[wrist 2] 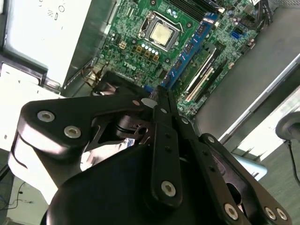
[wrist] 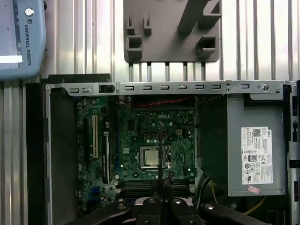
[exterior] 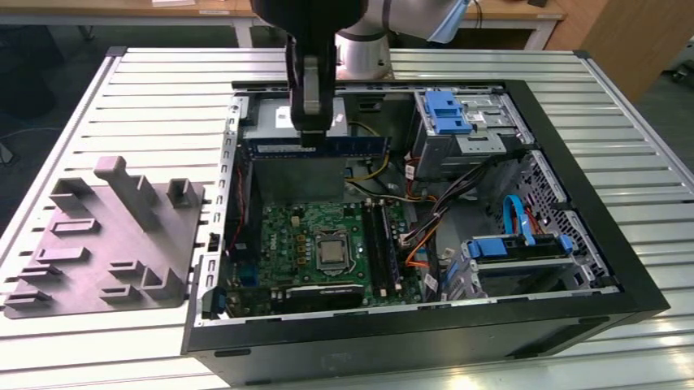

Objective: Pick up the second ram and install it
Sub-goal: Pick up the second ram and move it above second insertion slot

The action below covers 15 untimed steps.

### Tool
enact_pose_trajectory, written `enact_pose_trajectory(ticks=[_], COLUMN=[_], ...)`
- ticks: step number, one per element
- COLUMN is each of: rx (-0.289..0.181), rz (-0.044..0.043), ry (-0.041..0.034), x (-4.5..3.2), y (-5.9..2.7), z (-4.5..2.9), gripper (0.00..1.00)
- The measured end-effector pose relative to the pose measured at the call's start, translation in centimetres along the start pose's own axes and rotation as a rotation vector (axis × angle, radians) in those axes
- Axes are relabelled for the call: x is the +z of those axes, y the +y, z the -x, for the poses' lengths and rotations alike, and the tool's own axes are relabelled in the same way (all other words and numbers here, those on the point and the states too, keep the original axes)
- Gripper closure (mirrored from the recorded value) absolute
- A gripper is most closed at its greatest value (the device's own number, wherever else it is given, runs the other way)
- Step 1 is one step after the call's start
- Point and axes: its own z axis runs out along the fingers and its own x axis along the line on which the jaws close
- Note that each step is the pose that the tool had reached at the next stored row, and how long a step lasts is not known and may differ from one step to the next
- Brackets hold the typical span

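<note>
I see the pincer (exterior: 311,135) clamped on the second ram (exterior: 349,145). It holds the blue-green stick level over the open computer case (exterior: 586,187). In the exterior view the stick lies across the front of the power supply (exterior: 271,122), above the green motherboard (exterior: 309,231). In the second wrist view the stick (wrist 2: 187,49) runs out from between the closed fingers (wrist 2: 161,112) towards the board. The grey tray (exterior: 109,244) sits on the slatted desk (exterior: 162,89), beside the case on the exterior view's left.
</note>
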Motion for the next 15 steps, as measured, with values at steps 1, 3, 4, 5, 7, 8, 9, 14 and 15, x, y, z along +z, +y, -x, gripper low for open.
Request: enact_pose_trajectory(ticks=[1,3,4,5,7,8,9,14,15], rx=[0.000,0.000,0.000,0.000,0.000,0.000,0.000,0.000,0.000], rz=[0.0000,0.0000,0.0001,0.0001,0.0000,0.0000,0.0000,0.0000,0.0000], ry=[-0.0001,0.0000,0.0000,0.0001,-0.0001,0.0000,0.0000,0.0001,0.0000], x=[0.18,0.54,0.72,0.91,1.28,1.45,1.64,2.54,2.73], y=[-0.01,-0.01,-0.02,-0.02,-0.02,-0.03,-0.03,-0.04,-0.04], z=[0.00,-0.02,-0.02,-0.03,-0.03,-0.04,-0.05,-0.07,-0.07], gripper=[0.89,0.89,0.89,0.89,0.89,0.89,0.89,0.89,0.89])
